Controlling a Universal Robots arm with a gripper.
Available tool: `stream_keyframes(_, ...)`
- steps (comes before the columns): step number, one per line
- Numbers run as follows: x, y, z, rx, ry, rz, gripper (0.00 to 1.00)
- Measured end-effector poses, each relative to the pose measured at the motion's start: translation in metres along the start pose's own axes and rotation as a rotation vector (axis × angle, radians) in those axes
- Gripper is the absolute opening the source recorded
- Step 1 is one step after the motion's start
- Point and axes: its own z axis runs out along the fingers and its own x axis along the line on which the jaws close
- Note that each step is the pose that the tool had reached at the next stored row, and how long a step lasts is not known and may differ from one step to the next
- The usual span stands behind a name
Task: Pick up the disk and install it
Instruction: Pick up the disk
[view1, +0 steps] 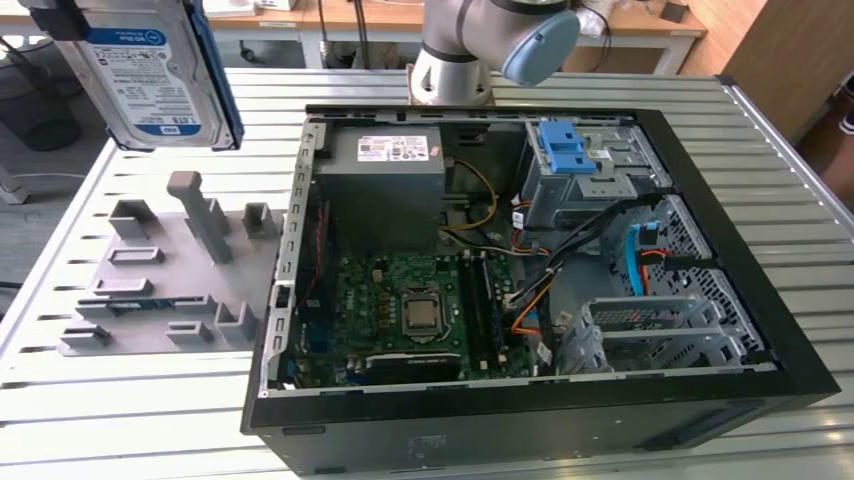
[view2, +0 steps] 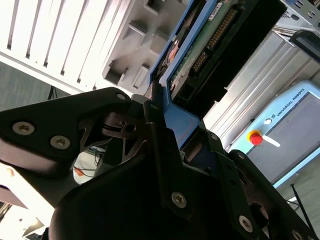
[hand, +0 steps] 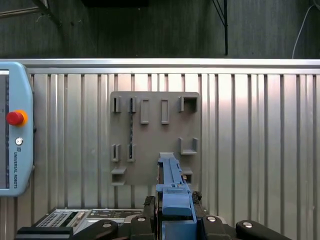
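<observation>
- The open computer case (view1: 534, 420) lies on its side on the slatted table (view1: 160, 420), black walls around a full interior.
- Inside it, a grey power-supply box (view1: 387, 175) sits toward the far wall, with a green motherboard (view1: 400, 300) just beside it on the near side.
- Toward the exterior view's right, a bright blue ridged latch (view1: 567, 155) sits on top of a metal bay. A perforated silver drive cage (view1: 641, 330) stands nearer the camera, and black and orange cables (view1: 601, 225) run between the 2.
- Beside the case on the exterior view's left is a grey fixture plate (view1: 147, 290) with raised slots and posts. In the first wrist view the plate (hand: 155, 140) lies flat on the slats.
- The disk (view1: 140, 70) is outside the case, held in the air above that plate and clear of it.
- Its long axis stands nearly upright with a slight tilt, and its free end points down at the plate. In the first wrist view the disk (hand: 170, 172) is edge-on, running away from the gripper (hand: 172, 220).
- The disk is a flat silver rectangle. A white-and-blue label faces the exterior camera, and a blue rail runs down its edge.
- In the second wrist view its other face (view2: 200, 55) shows a green circuit board with a row of connector pins.
- The gripper (view2: 152, 107) is black, and its fingers (view2: 130, 127) are pinched onto the disk's blue-railed end.
- A teach pendant (hand: 15, 150) with a red button lies on the table, well apart from the plate.
</observation>
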Motion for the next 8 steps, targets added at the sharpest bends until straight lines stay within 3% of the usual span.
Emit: stream_keyframes(8, 0.0049, -0.0097, 0.0, -0.0002, 0.0, 0.0, 0.36)
